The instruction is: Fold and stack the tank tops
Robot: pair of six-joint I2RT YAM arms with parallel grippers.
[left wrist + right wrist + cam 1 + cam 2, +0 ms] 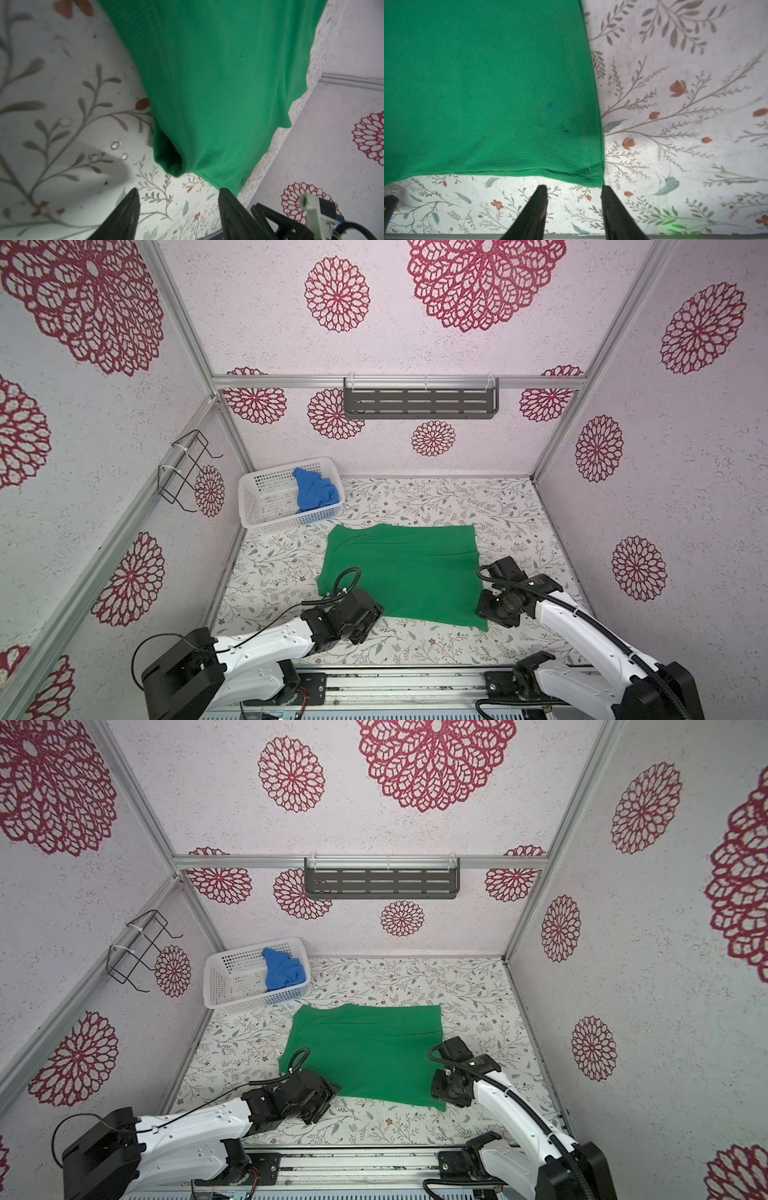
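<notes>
Green tank top (399, 572): lies spread flat on the counter (436, 497) as a rough rectangle, directly ahead of both claws. One near corner is presented to each. The flat spread is judged deliberate, so that both near corners can be taken together and carried over in one fold.

Left claw (177, 190): fingers are held apart with bare counter seen between them and nothing gripped. A puckered corner of the cloth sits just beyond the tips, and one tip is at the hem.

Right claw (574, 187): it is likewise parted and empty. The stitched hem corner lies just past the tips, one tip almost at the corner itself.

Blue tank top (313, 491): lies crumpled in the white basket (266, 522), well beyond the left claw and past the far edge of the green cloth. It is judged to be parked there until the green one is done.

Arms: both are reached forward and low from the near rail, wrists pitched down toward the counter. The left forearm is nearly level and angled inward. The right is brought in from the outer side with its elbow raised.
</notes>
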